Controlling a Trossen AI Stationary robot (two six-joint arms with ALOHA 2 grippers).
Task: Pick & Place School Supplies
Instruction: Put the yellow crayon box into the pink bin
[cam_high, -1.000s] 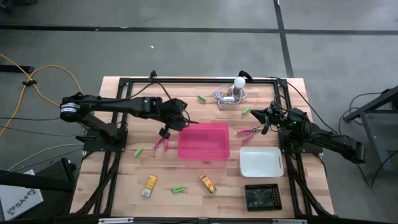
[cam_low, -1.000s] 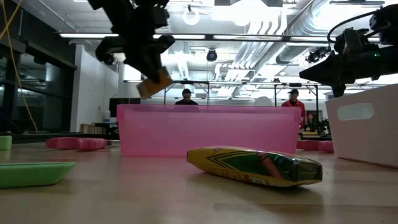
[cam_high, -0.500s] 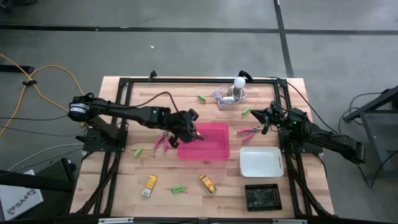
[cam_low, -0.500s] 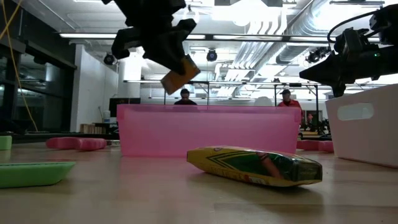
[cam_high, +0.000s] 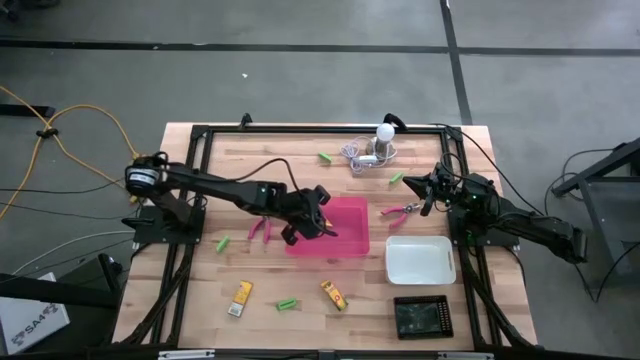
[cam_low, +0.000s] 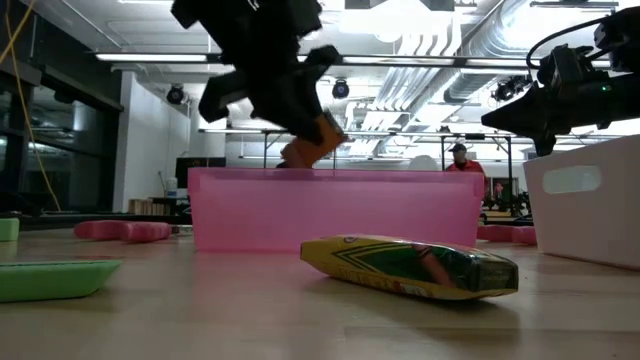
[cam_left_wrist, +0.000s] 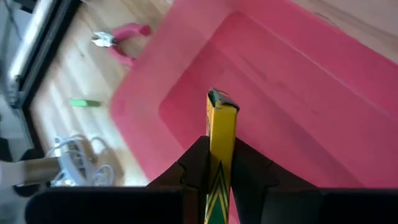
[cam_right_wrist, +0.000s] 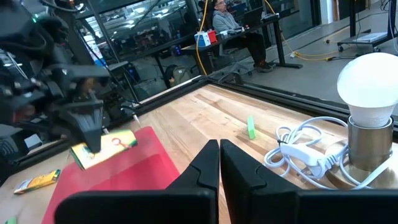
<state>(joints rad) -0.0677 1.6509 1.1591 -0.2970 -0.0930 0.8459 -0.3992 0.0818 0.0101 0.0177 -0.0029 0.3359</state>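
- Nearest the low camera, a yellow crayon-style box (cam_low: 410, 267) lies flat on the table (cam_high: 300, 280), its long axis running across that view. The flat green piece (cam_low: 50, 278) beside it is likewise not yet collected.
- Behind these stands the pink tray (cam_high: 345, 240), which appears to be the drop-off spot, since the left gripper (cam_high: 312, 222) hangs directly over its open top.
- The left gripper is clamped on a yellow-orange block (cam_left_wrist: 221, 143). It grips the block's upper part, so the free end sticks out past the fingertips towards the tray floor. In the low view the block (cam_low: 312, 140) is tilted, just above the tray's rim. Judging by this, a release here would drop it inside.
- On the table beyond the tray's left side lie pink-handled pliers (cam_high: 260, 230). A second pair (cam_high: 403, 211) lies on the tray's right.
- Further right, the right gripper (cam_high: 428, 190) waits with its fingers pressed together on nothing, near the second pliers and pointing towards a green stick (cam_right_wrist: 250, 127) and the white bulb (cam_right_wrist: 370, 79).
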